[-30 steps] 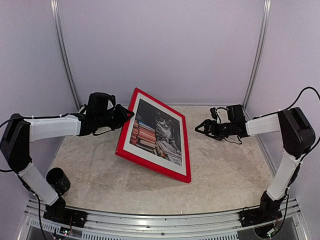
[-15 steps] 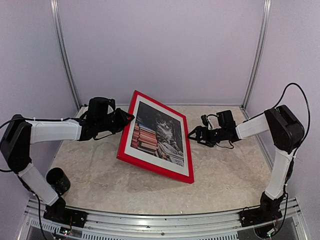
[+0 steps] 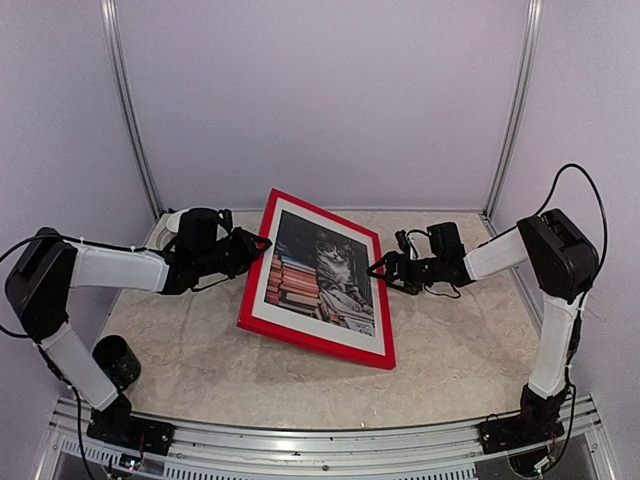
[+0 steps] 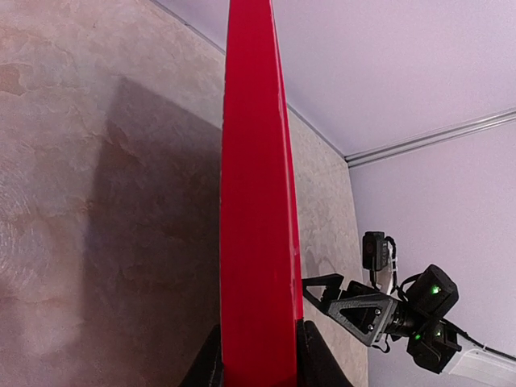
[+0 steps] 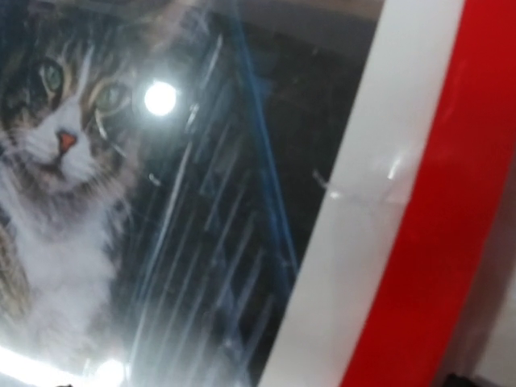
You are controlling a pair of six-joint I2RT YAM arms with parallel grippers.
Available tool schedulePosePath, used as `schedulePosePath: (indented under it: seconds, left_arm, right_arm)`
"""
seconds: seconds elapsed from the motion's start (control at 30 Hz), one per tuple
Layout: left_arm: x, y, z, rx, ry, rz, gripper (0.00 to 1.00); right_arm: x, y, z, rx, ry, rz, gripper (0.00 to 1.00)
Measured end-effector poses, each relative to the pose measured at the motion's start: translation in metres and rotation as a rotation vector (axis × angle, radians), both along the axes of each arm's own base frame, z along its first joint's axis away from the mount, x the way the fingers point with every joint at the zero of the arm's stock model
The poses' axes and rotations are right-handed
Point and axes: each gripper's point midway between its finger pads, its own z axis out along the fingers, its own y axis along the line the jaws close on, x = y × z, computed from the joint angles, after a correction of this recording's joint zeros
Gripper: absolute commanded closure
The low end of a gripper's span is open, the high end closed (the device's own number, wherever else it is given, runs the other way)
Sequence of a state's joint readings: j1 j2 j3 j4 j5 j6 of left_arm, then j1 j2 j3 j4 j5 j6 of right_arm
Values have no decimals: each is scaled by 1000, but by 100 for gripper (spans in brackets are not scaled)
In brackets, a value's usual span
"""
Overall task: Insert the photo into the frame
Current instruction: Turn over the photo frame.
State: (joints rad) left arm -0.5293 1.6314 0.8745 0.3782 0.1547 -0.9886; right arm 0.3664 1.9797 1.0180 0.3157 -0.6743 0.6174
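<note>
— Left gripper (image 3: 262, 243) is clamped on the left long edge of the frame (image 3: 310, 336). Your left wrist view shows the red rail pinched between both fingers (image 4: 208, 367).

— And the photo?

— The photo (image 3: 322, 262) sits behind the glass with the cat facing up and its white border showing all round inside the red. The frame is tilted, with its left side lifted and its near right corner seemingly down on the surface (image 3: 455, 340). Its long sides run far to near, so you have one gripper at each long side.

— Where's my right gripper?

— Your right gripper (image 3: 376, 268) is spread wide and holds nothing. It is just beside the frame's right edge, with the frame lying to its left. I can't tell whether a fingertip touches the rail. Your right arm is the nearer one to that edge. I judge your next move turns on meeting that edge squarely, since the frame slopes down toward that side.
</note>
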Motion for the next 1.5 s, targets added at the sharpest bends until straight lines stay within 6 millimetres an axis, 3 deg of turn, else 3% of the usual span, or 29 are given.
schedulePosePath:
  seconds: [0.27,0.47,0.6,0.77,1.0,1.27,1.5]
  left_arm:
    - [-2,1,-8,-25,2,6,83]
    - [-3,2,-12,-20,-2,4,70]
    - [-7,7,-38,72,27,-4,61]
    - [-12,14,-68,162,87,-9,57]
    - [-14,14,-81,195,107,-19,53]
    - [-13,14,-115,260,168,-35,51]
    - [-7,11,-117,278,162,-41,49]
  right_arm:
    - [-3,8,-4,1,18,14,1]
    - [-2,8,-4,3,21,8,1]
    - [1,7,-4,-3,17,-4,1]
    - [0,8,-4,-3,17,-1,1]
    - [0,8,-4,-1,17,3,1]
    - [1,7,-4,-5,14,-3,1]
    - [4,5,-5,-15,5,-15,1]
